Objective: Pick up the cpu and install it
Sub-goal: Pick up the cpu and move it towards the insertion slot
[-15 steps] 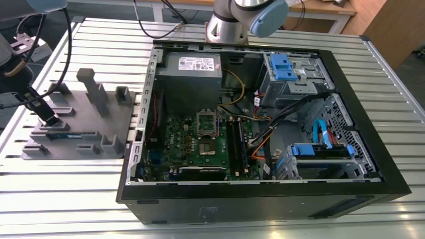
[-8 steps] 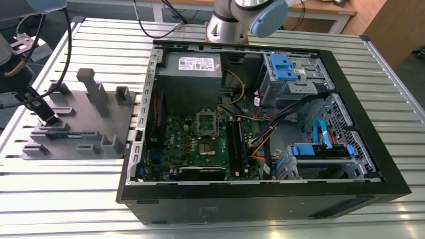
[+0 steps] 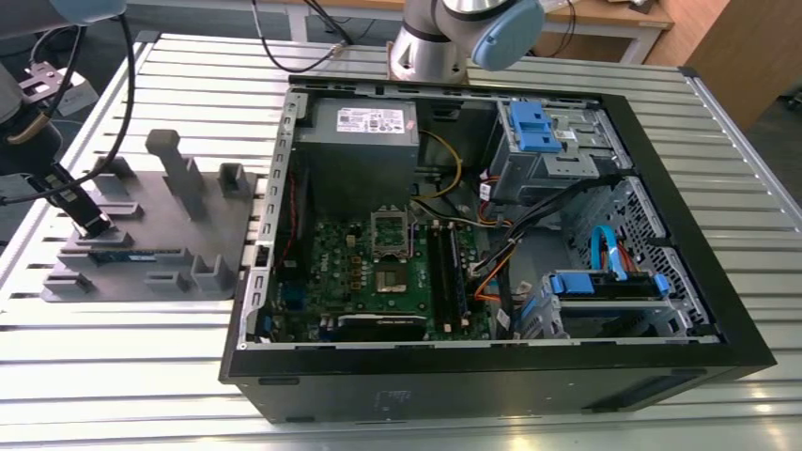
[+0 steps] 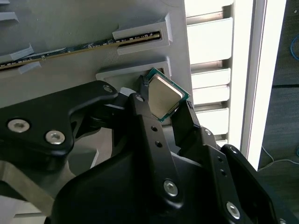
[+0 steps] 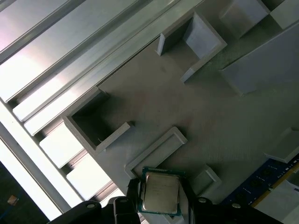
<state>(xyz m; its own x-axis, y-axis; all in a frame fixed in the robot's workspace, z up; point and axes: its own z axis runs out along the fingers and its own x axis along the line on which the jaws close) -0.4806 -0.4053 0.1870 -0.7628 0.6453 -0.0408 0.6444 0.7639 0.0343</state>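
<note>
The gripper (image 4: 166, 103) pinches the cpu (image 4: 161, 93) between its 2 fingers, seemingly just above the grey tray (image 5: 196, 107).

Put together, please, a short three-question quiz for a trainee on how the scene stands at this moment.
1. True or false: the fingers are shut on the cpu.
2. Fill in: in the exterior view, the grey tray lies on the exterior view's ____ of the open computer case.
3. Choose one: the memory stick lies in (A) a slot of the grey tray, (B) the computer case, (C) the fingers.

Key: 1 true; 2 left; 3 A.
</note>
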